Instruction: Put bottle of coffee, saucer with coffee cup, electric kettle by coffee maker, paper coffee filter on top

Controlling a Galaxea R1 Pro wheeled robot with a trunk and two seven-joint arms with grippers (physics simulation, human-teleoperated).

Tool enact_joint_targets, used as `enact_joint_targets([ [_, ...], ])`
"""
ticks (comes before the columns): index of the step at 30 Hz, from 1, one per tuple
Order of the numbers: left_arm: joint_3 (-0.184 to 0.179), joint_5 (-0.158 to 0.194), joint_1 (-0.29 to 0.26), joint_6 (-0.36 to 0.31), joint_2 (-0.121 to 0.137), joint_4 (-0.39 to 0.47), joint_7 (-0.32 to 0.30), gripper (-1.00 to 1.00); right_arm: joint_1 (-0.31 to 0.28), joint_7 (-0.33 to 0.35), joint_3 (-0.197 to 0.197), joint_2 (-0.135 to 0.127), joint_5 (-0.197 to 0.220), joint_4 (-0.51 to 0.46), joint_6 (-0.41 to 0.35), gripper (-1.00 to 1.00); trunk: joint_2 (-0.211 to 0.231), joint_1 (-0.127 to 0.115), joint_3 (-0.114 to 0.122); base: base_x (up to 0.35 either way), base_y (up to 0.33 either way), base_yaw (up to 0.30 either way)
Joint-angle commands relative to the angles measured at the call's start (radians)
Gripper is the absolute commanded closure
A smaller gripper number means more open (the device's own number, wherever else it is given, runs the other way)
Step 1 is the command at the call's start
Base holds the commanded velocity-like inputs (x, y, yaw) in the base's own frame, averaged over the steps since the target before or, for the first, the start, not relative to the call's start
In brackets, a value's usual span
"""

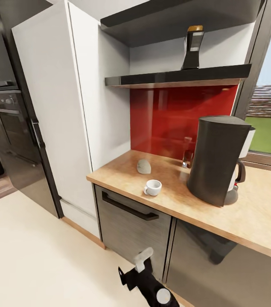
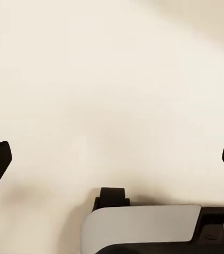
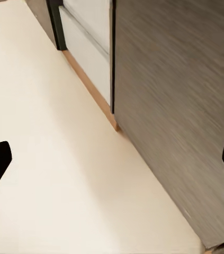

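The coffee maker (image 1: 218, 160) stands on the kitchen countertop (image 1: 259, 213), close to the red splashback. The white coffee cup (image 1: 153, 187) sits directly on the wood near the front edge, left of the machine. Behind the cup lies the grey-white paper coffee filter (image 1: 144, 166). The bottle of coffee (image 1: 193, 47) stands on the black kitchen shelf (image 1: 169, 78) above. A small see-through glass thing (image 1: 188, 157) peeks out behind the machine; I cannot tell what it is. The saucer is out of view. My left gripper (image 2: 112, 159) is open over cream floor. My right gripper (image 3: 112, 159) is open beside a grey cabinet front (image 3: 180, 106).
A tall white cabinet (image 1: 54, 106) bounds the counter's left end, with a black oven unit (image 1: 11, 128) beyond it. The grey drawer below has a black handle (image 1: 129, 207). A dark overhead unit (image 1: 173, 17) hangs above the shelf. A black arm segment (image 1: 146, 279) shows low before the cabinets.
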State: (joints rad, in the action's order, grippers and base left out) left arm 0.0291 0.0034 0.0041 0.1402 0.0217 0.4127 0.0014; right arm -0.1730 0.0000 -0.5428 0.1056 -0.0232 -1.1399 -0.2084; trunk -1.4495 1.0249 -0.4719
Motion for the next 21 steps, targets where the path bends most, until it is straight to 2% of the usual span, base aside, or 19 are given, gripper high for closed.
enact_joint_targets([
  [1,0.003,0.0,0.0,0.002,0.0,0.001,0.0,-1.0,0.0,0.0,-0.009,0.0,-0.001,-0.046,-0.042,-1.0,-0.001,0.0,-0.001,0.0,0.0,0.0],
  [4,0.014,0.001,0.0,0.003,0.0,0.001,0.0,-1.0,-0.001,0.0,-0.024,0.001,0.001,-0.161,-0.123,-1.0,-0.001,0.0,-0.001,0.0,0.0,0.0],
  [5,0.024,0.001,0.0,0.003,0.0,-0.001,0.0,-1.0,-0.001,0.0,-0.031,0.002,0.002,-0.228,-0.157,-1.0,-0.001,0.0,-0.001,0.0,0.0,0.0],
  [9,0.046,0.001,0.0,0.004,0.0,-0.002,-0.002,-1.0,-0.006,-0.001,-0.039,0.005,0.003,-0.329,-0.193,-1.0,-0.001,0.0,-0.001,0.0,0.0,0.0],
  [12,0.062,0.001,0.0,0.004,0.0,-0.004,-0.002,-1.0,-0.028,-0.001,-0.043,0.019,0.003,-0.373,-0.217,-1.0,-0.001,0.0,-0.001,0.0,0.0,0.0],
  [14,0.068,0.0,0.0,0.004,0.0,-0.004,-0.003,-1.0,-0.073,-0.002,-0.045,0.027,0.003,-0.388,-0.245,-1.0,-0.001,0.0,-0.001,0.0,0.0,0.0],
  [15,0.07,0.0,0.0,0.005,-0.002,-0.004,-0.003,-1.0,-0.201,-0.002,-0.042,0.032,0.005,-0.399,-0.315,-1.0,-0.001,0.0,-0.001,0.0,0.0,0.0],
  [17,0.07,0.0,0.0,0.005,-0.003,-0.005,-0.003,-1.0,-0.258,-0.002,-0.04,0.033,0.006,-0.401,-0.333,-1.0,-0.001,0.0,-0.001,0.0,0.0,0.0],
  [21,0.071,0.0,0.0,0.005,-0.003,-0.006,-0.003,-1.0,-0.328,-0.002,-0.038,0.034,0.006,-0.401,-0.356,-1.0,-0.001,0.0,-0.001,0.0,0.0,0.0],
])
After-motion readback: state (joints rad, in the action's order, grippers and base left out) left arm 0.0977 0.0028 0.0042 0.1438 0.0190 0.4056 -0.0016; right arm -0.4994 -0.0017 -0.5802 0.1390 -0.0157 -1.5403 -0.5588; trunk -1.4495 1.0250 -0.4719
